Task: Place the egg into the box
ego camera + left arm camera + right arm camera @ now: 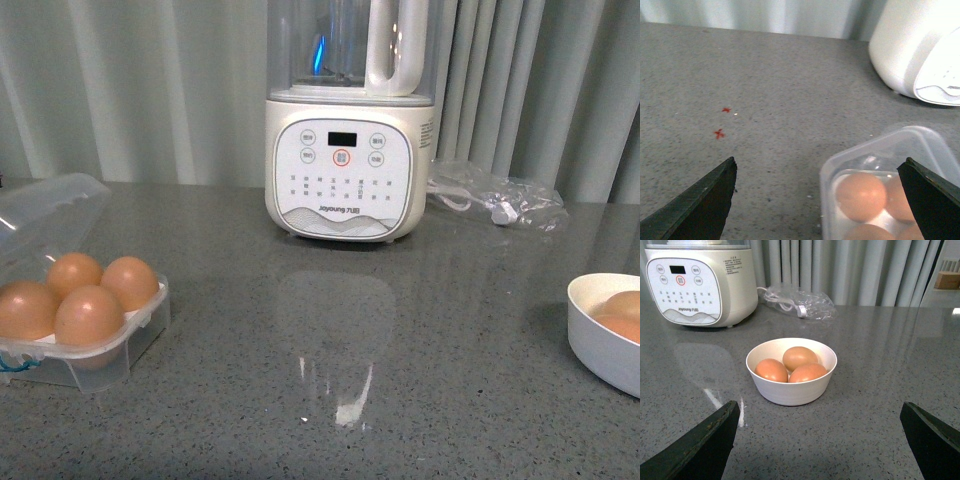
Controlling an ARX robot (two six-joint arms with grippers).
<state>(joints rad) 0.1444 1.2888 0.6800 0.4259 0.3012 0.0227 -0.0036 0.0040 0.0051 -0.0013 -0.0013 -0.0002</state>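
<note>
Left gripper (819,160): jaws spread wide with nothing between them. It hangs over the table (400,330), and a corner of the box lies below, nearer one finger.
Box (110,365): far left on the table, with the lid (50,210) thrown back behind it, apart from everything else.
Egg (90,315): seated in a front cell. Three like it fill the other cells, so I cannot say which is the task's one.
Step in hand: the box looks full, so I judge the placing done and the left arm has only to clear off.
How to do it well: lift straight up first with the jaws wide, then swing away. A sideways start risks clipping the raised lid or nudging the light case across the smooth top.
Blender (345,170): centre back, well apart from the box.
Bag (495,195): clear, with a cable inside, just right of the blender.
Bowl (790,390): at the right edge, holding three eggs (800,358).
Right gripper (820,404): opened wide and empty, short of the bowl. It is best left idle.
</note>
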